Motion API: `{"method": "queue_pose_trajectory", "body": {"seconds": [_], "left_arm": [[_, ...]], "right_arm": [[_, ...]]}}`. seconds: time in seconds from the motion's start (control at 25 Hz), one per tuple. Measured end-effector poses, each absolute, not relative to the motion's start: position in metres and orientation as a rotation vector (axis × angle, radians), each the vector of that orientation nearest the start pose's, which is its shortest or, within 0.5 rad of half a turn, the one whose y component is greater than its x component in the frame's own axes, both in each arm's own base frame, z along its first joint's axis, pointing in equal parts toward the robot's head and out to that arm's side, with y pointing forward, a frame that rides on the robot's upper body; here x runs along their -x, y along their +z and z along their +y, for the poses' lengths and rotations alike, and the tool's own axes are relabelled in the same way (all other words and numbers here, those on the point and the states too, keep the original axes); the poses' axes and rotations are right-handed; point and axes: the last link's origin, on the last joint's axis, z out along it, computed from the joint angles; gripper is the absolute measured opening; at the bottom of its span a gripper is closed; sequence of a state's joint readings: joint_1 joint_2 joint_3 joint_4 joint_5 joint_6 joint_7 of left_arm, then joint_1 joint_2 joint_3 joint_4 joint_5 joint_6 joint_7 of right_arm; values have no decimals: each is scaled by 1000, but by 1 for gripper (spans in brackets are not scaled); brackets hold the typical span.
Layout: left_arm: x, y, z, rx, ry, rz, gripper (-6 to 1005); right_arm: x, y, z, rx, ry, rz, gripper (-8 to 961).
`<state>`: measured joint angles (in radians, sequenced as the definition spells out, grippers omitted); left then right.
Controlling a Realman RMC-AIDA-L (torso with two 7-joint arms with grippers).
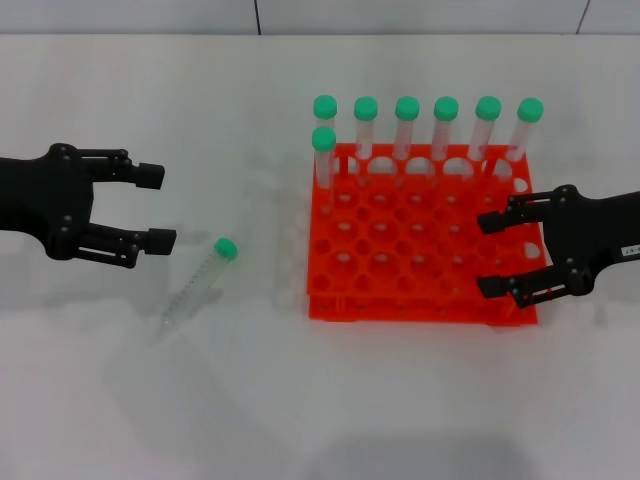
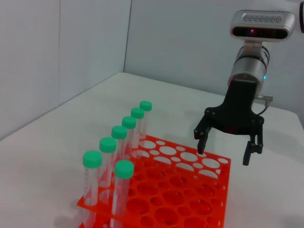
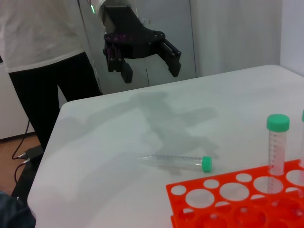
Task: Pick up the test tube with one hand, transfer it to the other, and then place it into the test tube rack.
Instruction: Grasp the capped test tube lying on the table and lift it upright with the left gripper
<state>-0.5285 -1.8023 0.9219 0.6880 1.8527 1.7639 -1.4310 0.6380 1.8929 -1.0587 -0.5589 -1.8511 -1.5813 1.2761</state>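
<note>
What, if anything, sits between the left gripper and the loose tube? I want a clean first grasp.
Nothing visible does. The test tube lies flat on bare table, apart from the test tube rack. The left gripper hangs open just beside it. The right gripper, also open, is over the rack's far side.

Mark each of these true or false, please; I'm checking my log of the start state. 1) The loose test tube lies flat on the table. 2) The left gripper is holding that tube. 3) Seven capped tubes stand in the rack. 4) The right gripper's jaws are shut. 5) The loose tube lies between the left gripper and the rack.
1) True: the test tube lies on its side on the table.
2) False: the left gripper is open and empty, apart from the tube.
3) True: seven green-capped tubes stand in the test tube rack, six in the far row and one in front.
4) False: the right gripper is open, over the rack's edge.
5) True.
</note>
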Motion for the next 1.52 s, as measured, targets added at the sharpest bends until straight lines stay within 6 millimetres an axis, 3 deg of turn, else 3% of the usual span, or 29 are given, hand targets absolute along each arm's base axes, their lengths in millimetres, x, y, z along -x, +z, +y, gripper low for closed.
{"method": "queue_pose_trajectory", "body": {"seconds": [0.8, 1.28, 1.52], "left_arm": [[266, 86, 320, 2976, -504, -537, 847], [244, 89, 315, 2925, -148, -912, 830], [242, 80, 319, 2862, 54, -1075, 822]], "right_arm": [[-257, 30, 339, 2943, 564, 208, 808], [-262, 30, 332, 2915, 595, 160, 807], [-264, 30, 328, 2901, 626, 138, 807]]}}
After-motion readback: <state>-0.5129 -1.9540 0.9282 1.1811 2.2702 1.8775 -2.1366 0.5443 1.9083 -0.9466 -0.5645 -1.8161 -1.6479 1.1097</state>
